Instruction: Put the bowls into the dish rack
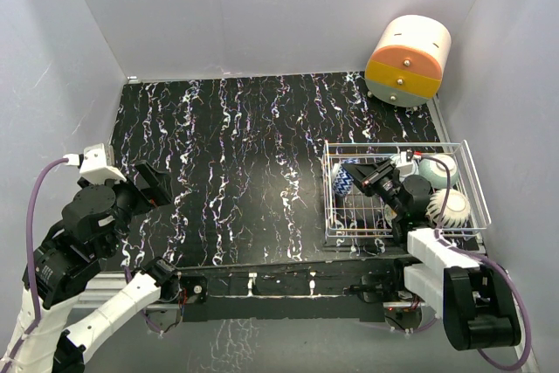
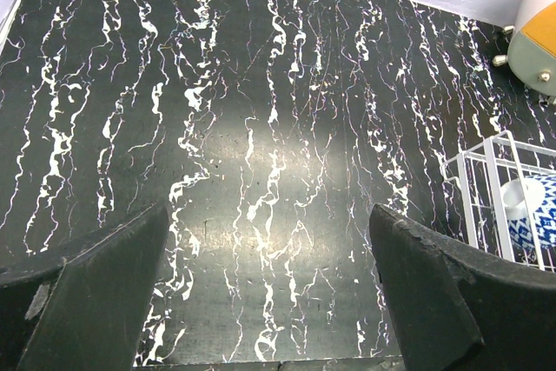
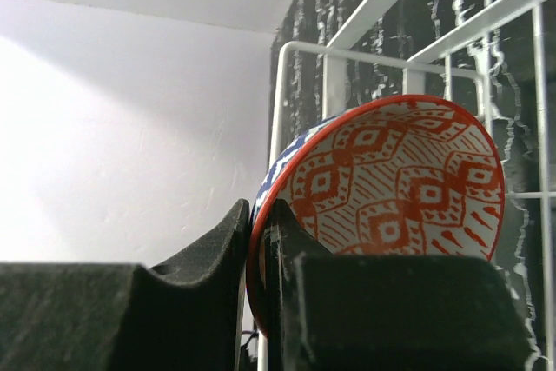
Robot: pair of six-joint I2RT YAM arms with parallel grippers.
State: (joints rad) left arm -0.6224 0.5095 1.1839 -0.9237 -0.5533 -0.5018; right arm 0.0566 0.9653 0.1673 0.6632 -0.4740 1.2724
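Bowls countable in the dish rack (image 1: 389,143): three. The right arm covers the middle of the rack, so more could be hidden there.

- Blue-and-red patterned bowl (image 1: 342,179): at the rack's left end, tipped up on edge. Outside is blue and white; inside is a red diamond pattern with a red rim (image 3: 391,180). The left wrist view shows its blue side (image 2: 543,223) through the rack's white wires (image 2: 486,180).
- Pale green bowl (image 1: 437,166): at the rack's far right corner.
- White striped bowl (image 1: 447,207): at the rack's near right corner, just beside the green one.

Right gripper (image 1: 361,174) is inside the rack. In its wrist view the two fingers (image 3: 217,249) are clamped on the patterned bowl's rim, one on each side of the wall, with rack wire (image 3: 365,49) right behind the bowl.

Left gripper (image 1: 155,183) is well to the left of the rack, above the black marbled tabletop (image 1: 244,155). Its fingers (image 2: 104,284) are spread wide apart with nothing between them.

One cream-and-orange drawer unit (image 1: 408,60) stands beyond the rack's far side, against the back wall. It is round, with three knobbed drawer fronts, one orange, one yellow and one grey-green. The rack itself sits flat on the tabletop.
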